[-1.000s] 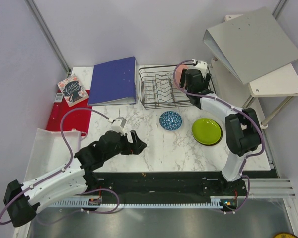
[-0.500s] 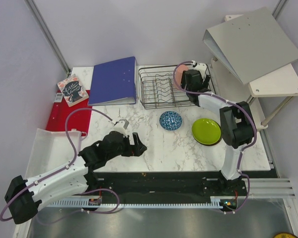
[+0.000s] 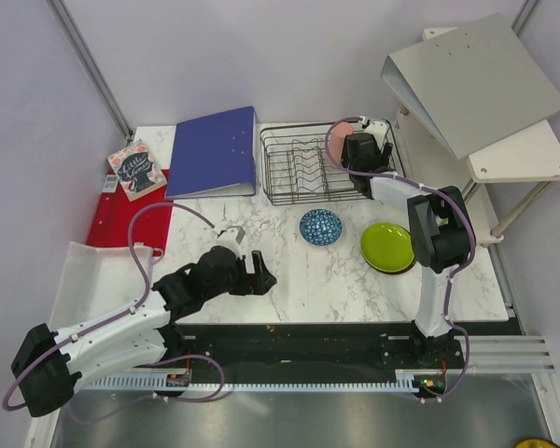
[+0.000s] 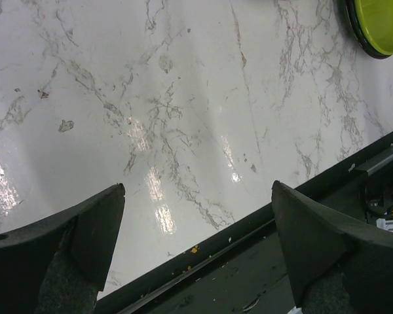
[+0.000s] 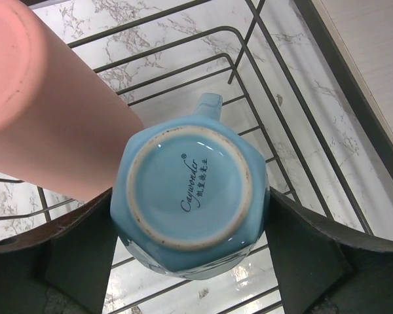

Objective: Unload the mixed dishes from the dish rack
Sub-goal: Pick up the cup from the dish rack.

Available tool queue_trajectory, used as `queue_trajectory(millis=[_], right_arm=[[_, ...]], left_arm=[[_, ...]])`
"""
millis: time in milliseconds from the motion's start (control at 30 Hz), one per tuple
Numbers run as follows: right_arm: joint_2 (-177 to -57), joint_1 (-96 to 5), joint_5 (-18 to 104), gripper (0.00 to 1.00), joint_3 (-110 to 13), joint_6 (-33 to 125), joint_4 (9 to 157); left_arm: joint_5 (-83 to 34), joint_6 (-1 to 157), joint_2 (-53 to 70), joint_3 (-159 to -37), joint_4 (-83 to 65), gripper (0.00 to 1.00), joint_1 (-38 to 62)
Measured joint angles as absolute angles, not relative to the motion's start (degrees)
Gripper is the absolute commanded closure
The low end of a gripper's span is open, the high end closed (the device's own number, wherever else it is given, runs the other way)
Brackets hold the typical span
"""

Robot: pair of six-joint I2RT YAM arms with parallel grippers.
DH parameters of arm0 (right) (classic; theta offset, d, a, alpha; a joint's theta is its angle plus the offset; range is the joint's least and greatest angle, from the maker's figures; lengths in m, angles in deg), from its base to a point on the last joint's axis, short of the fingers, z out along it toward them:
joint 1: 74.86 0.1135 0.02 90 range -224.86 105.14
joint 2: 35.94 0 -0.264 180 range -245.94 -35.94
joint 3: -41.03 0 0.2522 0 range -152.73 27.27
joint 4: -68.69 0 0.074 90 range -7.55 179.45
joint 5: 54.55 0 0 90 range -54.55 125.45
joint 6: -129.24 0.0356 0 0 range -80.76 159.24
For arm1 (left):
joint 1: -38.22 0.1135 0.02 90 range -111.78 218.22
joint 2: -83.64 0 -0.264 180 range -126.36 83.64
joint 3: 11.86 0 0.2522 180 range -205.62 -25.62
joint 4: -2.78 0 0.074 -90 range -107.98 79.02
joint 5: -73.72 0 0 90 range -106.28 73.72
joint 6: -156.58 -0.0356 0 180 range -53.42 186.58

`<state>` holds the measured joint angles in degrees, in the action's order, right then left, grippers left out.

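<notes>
Found the left gripper with jaws spread wide and nothing between them, hovering over the marble table, well apart from the dish rack on its near left side. Found the right gripper down inside the rack's right end, jaws wide apart and straddling the light blue cup, one finger right at each wall. Could not tell whether the pads were pressing or merely beside it. Saw that cup standing upside down on the rack's wires, base upward, handle pointing away from the wrist. Saw the tall pink cup tilted in the rack too, touching the blue one. Noted the small blue patterned bowl and the lime-green bowl out on the table, just in front of the rack.
</notes>
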<state>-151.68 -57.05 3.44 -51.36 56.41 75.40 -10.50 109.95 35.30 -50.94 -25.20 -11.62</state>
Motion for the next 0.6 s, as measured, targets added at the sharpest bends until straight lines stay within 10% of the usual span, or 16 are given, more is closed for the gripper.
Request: queue_trajectory(millis=[600], right_arm=[[-144.6,-57.1,5.2,0.91,-47.1,57.5,79.5]], left_arm=[[-10.9,110.0,33.5,-50.9,-23.9,0.01,-11.6]])
